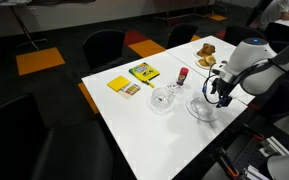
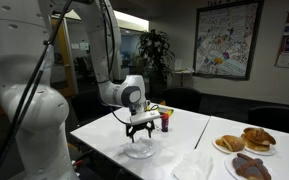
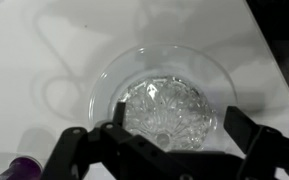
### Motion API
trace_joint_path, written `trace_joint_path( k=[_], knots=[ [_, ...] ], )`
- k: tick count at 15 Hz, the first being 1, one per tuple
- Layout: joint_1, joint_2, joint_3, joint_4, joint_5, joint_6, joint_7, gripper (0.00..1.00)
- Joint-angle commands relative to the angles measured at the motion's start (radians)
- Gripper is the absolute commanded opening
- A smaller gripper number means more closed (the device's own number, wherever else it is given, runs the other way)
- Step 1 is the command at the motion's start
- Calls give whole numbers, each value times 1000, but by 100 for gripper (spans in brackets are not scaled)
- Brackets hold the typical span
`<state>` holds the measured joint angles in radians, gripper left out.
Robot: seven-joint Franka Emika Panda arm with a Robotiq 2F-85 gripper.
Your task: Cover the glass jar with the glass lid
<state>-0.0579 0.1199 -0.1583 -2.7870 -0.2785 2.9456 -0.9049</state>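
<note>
Jaws: spread wide, nothing between them, hanging over the glass lid (image 3: 164, 108) and clear of it.

Wrist view: the lid fills the centre of the frame and has a cut-pattern middle. A wider clear ring surrounds it, possibly a shallow dish (image 3: 104, 85) beneath; glare prevents a firm call. One finger (image 3: 72, 150) enters from the bottom edge on each side of the lid. A blurred purple object (image 3: 24, 165) sits in the lower left corner.

Exterior views: on the white table (image 1: 134, 130), the lid (image 1: 201, 108) sits right of centre, directly under the jaws. The glass jar (image 1: 162, 100) is just to its left in frame, uncovered and not touching it. A small bottle (image 1: 182, 75) stands above the jar in frame, with yellow packets (image 1: 142, 72) further left. A plate of pastries (image 1: 206, 55) sits near the top. From the opposite side, the lid (image 2: 139, 150) is at bottom centre.
</note>
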Motion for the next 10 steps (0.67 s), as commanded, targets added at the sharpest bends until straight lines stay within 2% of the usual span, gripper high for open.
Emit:
trace_joint_path(
  k=[1,2,3,8,10],
  knots=[
    [-96,16,137,0,184,88,-146,100],
    [-102,-5,149,1,201,44,-153,100],
    [-71,0,116,3,146,43,-93,100],
    [-86,1,138,6,170,44,-106,100],
    [-105,-2,166,7,219,65,-133,100]
  ],
)
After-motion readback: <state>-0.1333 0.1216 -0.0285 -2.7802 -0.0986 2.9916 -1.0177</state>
